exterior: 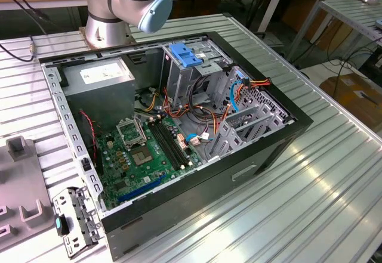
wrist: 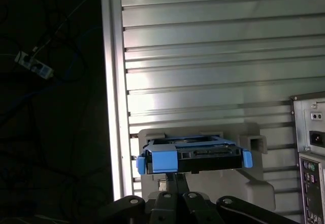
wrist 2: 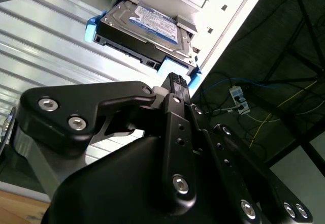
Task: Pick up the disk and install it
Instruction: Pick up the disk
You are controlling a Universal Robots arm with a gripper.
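Observation:
The disk (wrist 2: pixel 147 23) is a flat silver-grey drive with a white-and-blue label and blue rails. It lies in a pale grey moulded holder (wrist: pixel 254 183) on the slatted metal table. The disk (wrist: pixel 193 158) is seen end on in the first wrist view, with a blue tab at its near edge. My gripper (wrist: pixel 176 179) has its black fingers drawn together into one narrow stalk right at that near edge. The gripper (wrist 2: pixel 175 79) tip sits by the blue rail corner in the second wrist view. Nothing shows between the fingers. The disk rests in the holder.
In the exterior view the open computer case (exterior: pixel 280 138) lies on the table, with a motherboard, cables and a tall grey cage topped by a blue latch (exterior: pixel 185 54). The arm's base (exterior: pixel 107 24) stands behind it. The table edge (wrist: pixel 114 107) drops to a dark floor.

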